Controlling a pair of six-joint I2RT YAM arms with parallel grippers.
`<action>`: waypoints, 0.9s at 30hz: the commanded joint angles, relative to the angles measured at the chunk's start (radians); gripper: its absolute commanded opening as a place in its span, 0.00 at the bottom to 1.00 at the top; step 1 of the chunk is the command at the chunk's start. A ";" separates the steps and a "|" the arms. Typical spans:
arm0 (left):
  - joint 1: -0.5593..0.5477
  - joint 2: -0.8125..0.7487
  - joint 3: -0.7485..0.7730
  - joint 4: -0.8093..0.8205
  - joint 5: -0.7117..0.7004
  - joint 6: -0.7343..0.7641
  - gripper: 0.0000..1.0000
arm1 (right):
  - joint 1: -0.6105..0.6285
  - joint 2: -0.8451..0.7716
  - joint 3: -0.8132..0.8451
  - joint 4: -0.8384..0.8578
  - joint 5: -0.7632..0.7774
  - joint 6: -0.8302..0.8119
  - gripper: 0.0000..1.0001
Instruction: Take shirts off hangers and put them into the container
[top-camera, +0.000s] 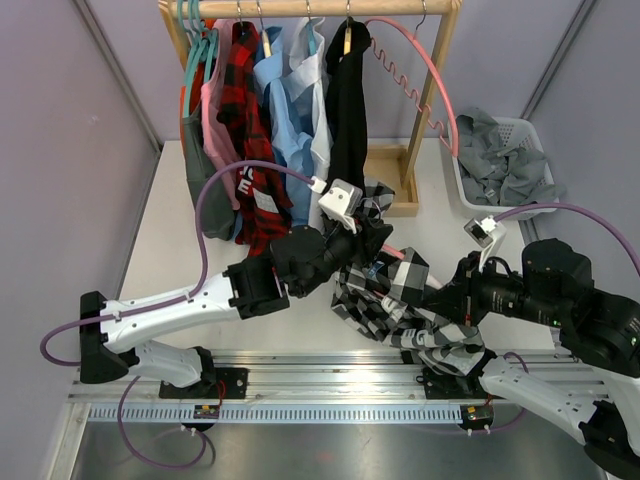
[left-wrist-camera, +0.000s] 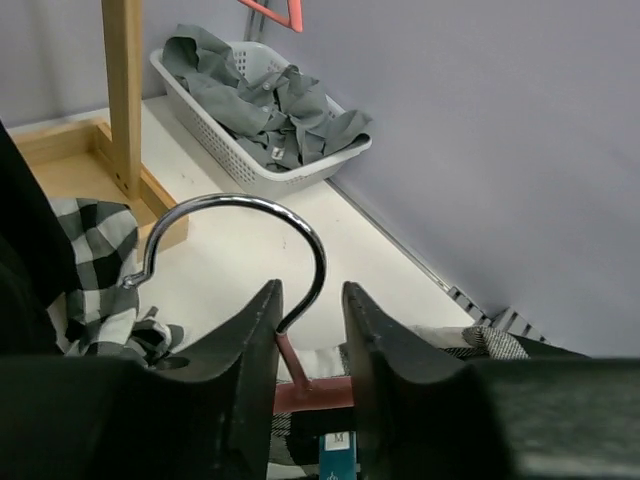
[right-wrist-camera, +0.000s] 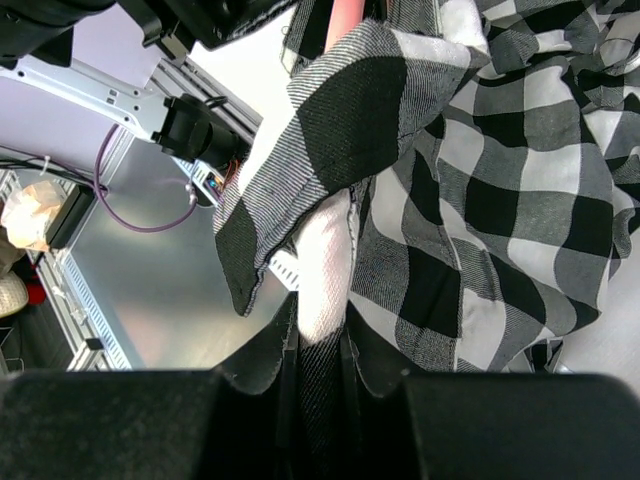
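A black-and-white check shirt (top-camera: 395, 290) is held up bunched above the table between both arms, still on a pink hanger (left-wrist-camera: 305, 392). My left gripper (top-camera: 368, 238) (left-wrist-camera: 310, 290) straddles the hanger's neck below its metal hook (left-wrist-camera: 300, 225). The stem rests against the left finger, with a gap to the right finger. My right gripper (top-camera: 440, 305) (right-wrist-camera: 322, 330) is shut on a fold of the check shirt (right-wrist-camera: 480, 180). The white container (top-camera: 465, 190) (left-wrist-camera: 240, 165) stands at the back right with a grey shirt (top-camera: 505, 165) (left-wrist-camera: 270, 100) in it.
The wooden rail frame (top-camera: 300, 8) at the back carries red-and-black check (top-camera: 250, 110), light blue (top-camera: 290, 110), black (top-camera: 348, 100) and pink (top-camera: 215, 120) shirts, plus a bare pink hanger (top-camera: 420, 60). Its wooden base (top-camera: 395, 180) and post (left-wrist-camera: 122, 90) stand just behind the left gripper.
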 joint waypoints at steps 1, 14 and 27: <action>-0.015 0.006 0.057 0.037 0.044 -0.030 0.26 | 0.007 -0.001 0.060 0.113 0.013 -0.008 0.00; -0.016 -0.036 0.084 -0.091 -0.033 -0.008 0.00 | 0.007 0.038 0.069 0.119 0.064 -0.023 0.50; 0.079 0.055 0.463 -0.289 -0.211 0.253 0.00 | 0.005 0.020 0.033 0.101 0.058 -0.057 0.71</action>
